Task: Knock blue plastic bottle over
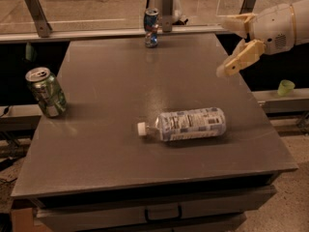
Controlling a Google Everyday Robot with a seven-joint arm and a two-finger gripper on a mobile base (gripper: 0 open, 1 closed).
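The blue plastic bottle [188,124], on its side on the tabletop [106,91], looks light and roll-prone, best gripped mid-label; the hand [229,46] hovers wide, empty, upper right.

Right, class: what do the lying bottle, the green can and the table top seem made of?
Bottle: probably clear plastic, see-through wall. Green can: likely metal, shiny rim. Table top: matte grey, material unclear. The gripper hangs over the table's right edge.

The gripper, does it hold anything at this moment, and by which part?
Nothing is held. The gripper hangs above the right edge of the table, jaws open and empty; the blue plastic bottle lies on its side, apart from it.
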